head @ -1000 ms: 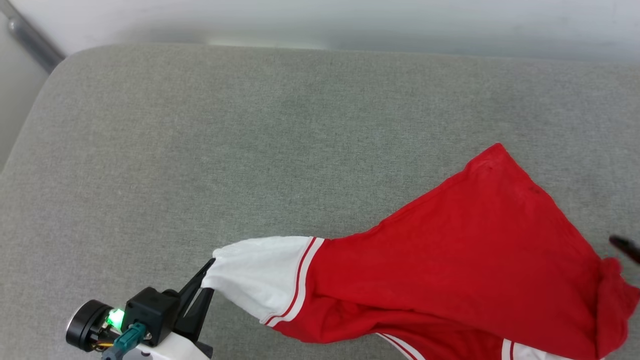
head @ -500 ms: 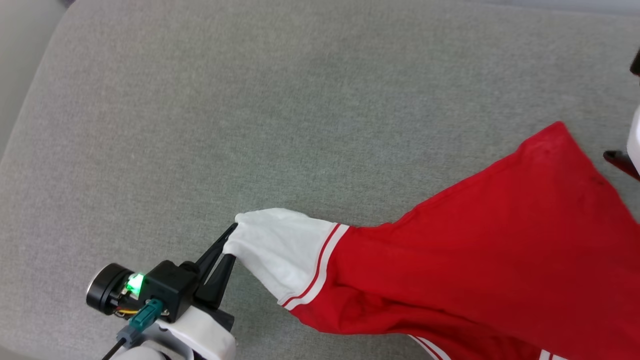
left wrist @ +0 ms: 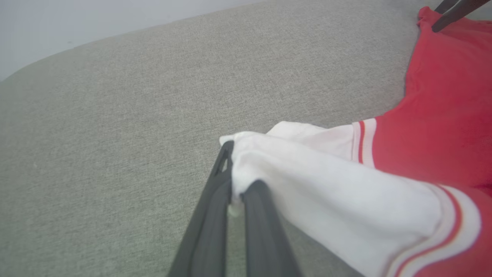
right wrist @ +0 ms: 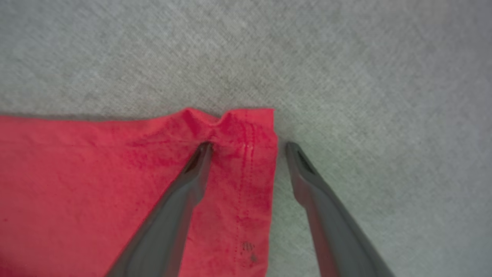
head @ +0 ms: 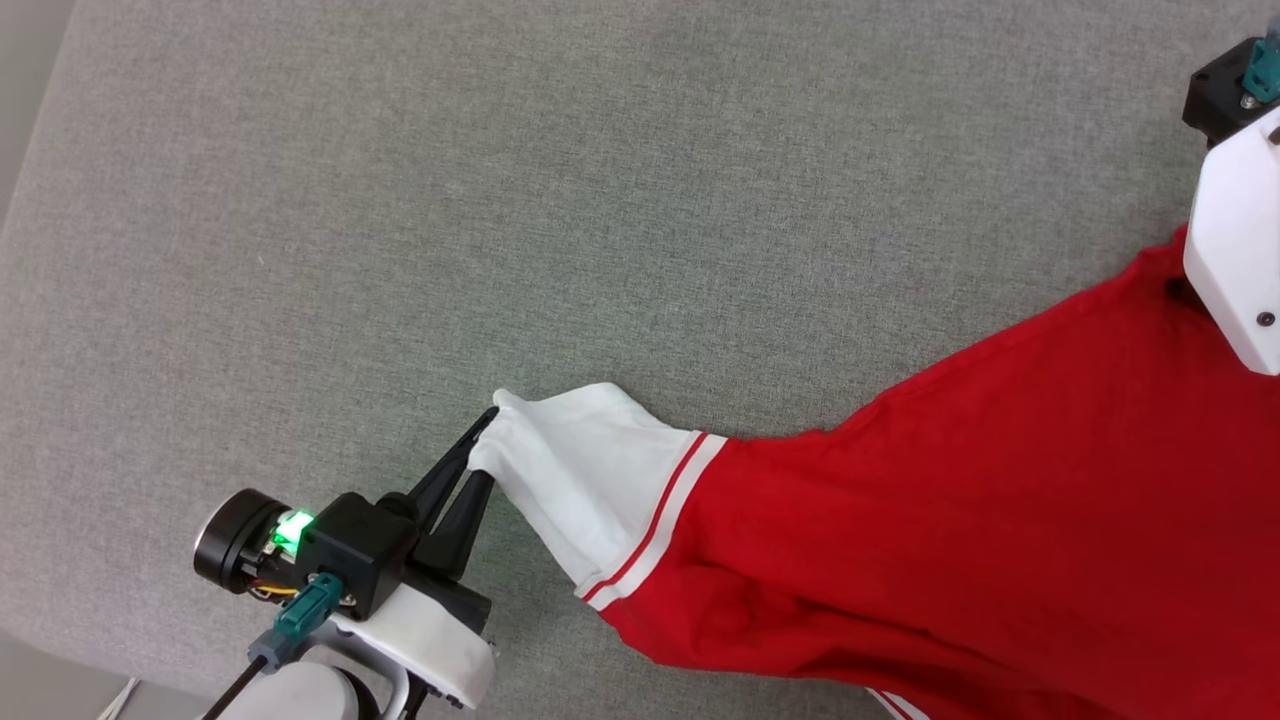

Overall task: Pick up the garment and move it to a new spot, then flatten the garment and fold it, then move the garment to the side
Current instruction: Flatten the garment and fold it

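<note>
The garment (head: pixel 960 520) is a red T-shirt with white sleeves and red-and-white trim, stretched across the grey cushion toward the lower right. My left gripper (head: pixel 482 450) is shut on the tip of its white sleeve (left wrist: pixel 307 173), fingers pinching the cloth (left wrist: pixel 234 181). My right gripper (right wrist: pixel 248 146) stands open over the shirt's red hem corner (right wrist: pixel 246 130): one fingertip rests on the cloth, the other on the bare cushion just past the hem edge. In the head view, that arm's white wrist housing (head: pixel 1235 250) covers that corner.
The grey fabric cushion (head: pixel 500 200) stretches wide to the left and back. Its rounded left edge (head: pixel 40 150) and front edge (head: pixel 100 670) are near my left arm. A pale wall shows beyond it in the left wrist view (left wrist: pixel 77 19).
The head camera has tilted down, shifting the whole picture. My right arm has come in over the red hem corner. The left gripper keeps its hold on the sleeve.
</note>
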